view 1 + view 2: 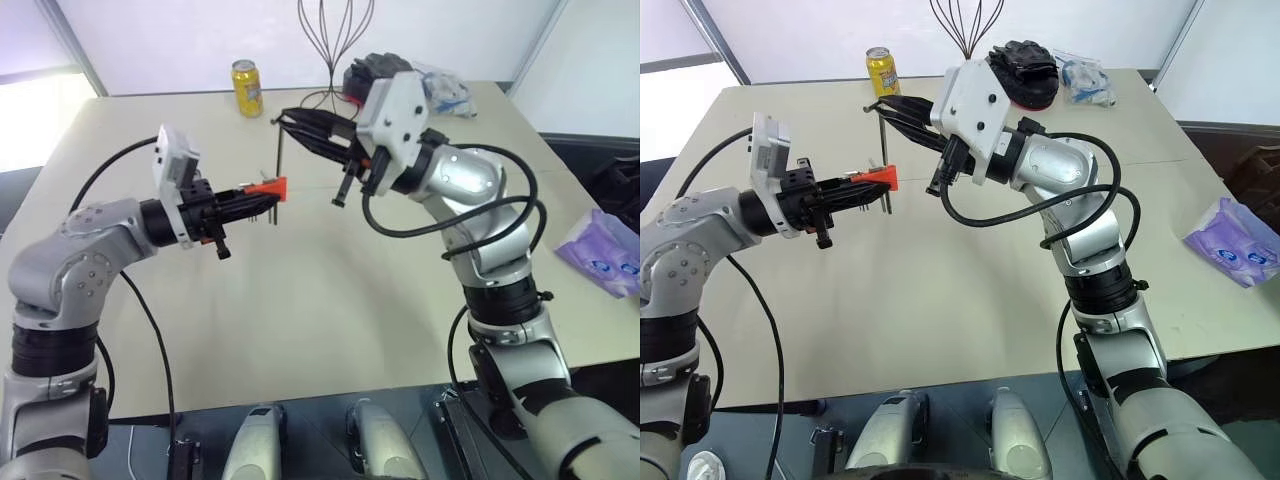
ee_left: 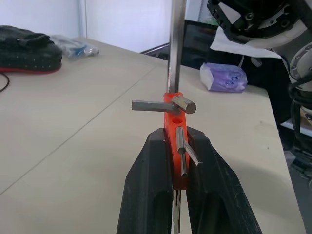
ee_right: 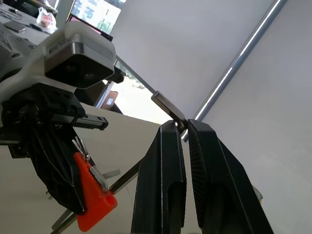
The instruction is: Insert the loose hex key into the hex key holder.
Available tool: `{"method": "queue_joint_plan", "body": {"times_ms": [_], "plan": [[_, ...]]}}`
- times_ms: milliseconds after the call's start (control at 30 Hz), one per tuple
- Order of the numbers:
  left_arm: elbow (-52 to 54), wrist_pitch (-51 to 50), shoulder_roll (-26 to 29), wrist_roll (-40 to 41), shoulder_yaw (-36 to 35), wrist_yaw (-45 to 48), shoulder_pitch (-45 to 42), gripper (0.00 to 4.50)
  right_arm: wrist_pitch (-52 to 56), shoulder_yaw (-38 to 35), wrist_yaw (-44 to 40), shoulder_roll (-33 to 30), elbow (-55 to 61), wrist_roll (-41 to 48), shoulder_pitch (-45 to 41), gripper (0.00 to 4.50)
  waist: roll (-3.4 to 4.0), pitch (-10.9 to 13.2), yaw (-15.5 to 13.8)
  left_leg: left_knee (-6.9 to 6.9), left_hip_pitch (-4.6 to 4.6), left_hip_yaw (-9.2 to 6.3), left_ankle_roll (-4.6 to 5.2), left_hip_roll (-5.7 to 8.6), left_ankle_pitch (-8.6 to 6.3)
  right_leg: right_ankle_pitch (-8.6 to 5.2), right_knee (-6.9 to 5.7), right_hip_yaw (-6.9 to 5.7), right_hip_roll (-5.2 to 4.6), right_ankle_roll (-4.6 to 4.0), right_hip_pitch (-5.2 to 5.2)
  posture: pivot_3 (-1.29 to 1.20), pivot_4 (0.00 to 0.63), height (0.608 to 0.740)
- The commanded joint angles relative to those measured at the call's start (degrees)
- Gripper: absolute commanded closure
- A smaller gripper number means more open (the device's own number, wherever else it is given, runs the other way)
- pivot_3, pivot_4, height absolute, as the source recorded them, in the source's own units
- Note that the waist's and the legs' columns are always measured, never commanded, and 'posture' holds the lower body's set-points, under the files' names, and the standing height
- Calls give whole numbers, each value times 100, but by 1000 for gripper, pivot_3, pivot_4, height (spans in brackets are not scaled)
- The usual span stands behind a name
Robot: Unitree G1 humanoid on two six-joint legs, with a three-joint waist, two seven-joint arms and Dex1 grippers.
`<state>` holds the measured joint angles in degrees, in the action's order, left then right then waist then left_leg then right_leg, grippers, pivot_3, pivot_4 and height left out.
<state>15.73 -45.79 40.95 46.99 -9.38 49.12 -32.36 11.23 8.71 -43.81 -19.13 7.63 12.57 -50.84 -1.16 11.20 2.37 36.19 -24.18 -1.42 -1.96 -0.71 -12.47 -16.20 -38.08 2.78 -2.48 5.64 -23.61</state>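
The left gripper (image 1: 262,193) is clamped on the hex key holder (image 1: 268,187), held above the table (image 1: 300,300). The right gripper (image 1: 285,122) pinches the loose hex key (image 1: 277,175), whose long leg hangs down through the holder's far end

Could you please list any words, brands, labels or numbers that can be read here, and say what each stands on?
None can be read.
Yellow can: printing too small to make out.
Purple packet: blue marks, blurred.
Clear bag at the table's far edge: blue print, illegible.
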Motion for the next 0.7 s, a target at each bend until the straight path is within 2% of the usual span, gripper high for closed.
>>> {"method": "queue_joint_plan", "body": {"times_ms": [33, 700], "plan": [[160, 26, 37, 118, -159, -13, -91, 4500, -151, -67, -41, -38, 74, 11, -35, 4437, 0, 0, 0, 0, 0, 0, 0, 0, 0, 0, 0, 0, 0, 0, 0, 0, 150, 740], [73, 53, 59, 65, -144, 26, -162, 4500, -149, -85, -146, -189, 133, 18, 12, 4437, 0, 0, 0, 0, 0, 0, 0, 0, 0, 0, 0, 0, 0, 0, 0, 0, 150, 740]]}}
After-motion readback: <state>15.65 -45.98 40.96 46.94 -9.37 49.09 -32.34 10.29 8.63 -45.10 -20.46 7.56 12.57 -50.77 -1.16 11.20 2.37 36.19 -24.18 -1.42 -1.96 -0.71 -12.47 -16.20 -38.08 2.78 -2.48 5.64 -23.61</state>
